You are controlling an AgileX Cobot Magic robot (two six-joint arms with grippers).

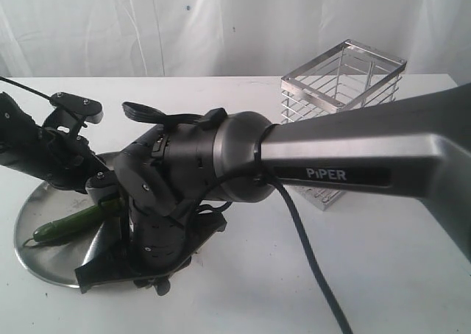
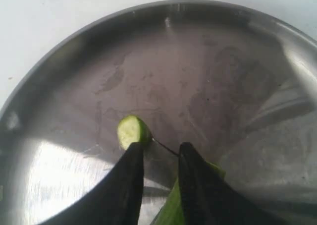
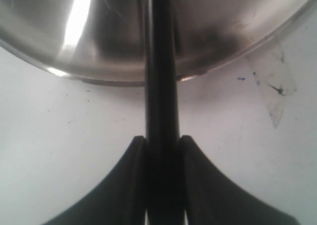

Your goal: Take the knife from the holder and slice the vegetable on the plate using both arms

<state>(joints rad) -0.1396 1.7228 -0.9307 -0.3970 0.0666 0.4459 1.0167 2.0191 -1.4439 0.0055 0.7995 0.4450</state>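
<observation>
A slender dark green cucumber-like vegetable [image 1: 70,226] lies across the round shallow stainless steel plate [image 1: 37,253], which sits on the white table [image 1: 383,275] at the left of the exterior view. The black left tool [image 2: 161,150] is down over the plate and pinches the vegetable, green skin showing between its two fingers [image 2: 130,185]. A pale round cut face [image 2: 131,131] sits just beside one fingertip; whether it is a loose slice or the vegetable's own end cannot be told. The black right tool [image 3: 162,140] is pressed together on the black handle of the slim dark knife [image 3: 161,61], which runs straight out from it, over the plate's rim and above the shiny dish. The dark grey right arm marked "PiPER" [image 1: 353,157] reaches across from the right to the plate and hides much of it, while the black left arm [image 1: 29,139] comes in from the left edge. The tall rectangular silver wire-rack holder [image 1: 342,91] stands upright on the table behind the right arm, well apart from the plate.
</observation>
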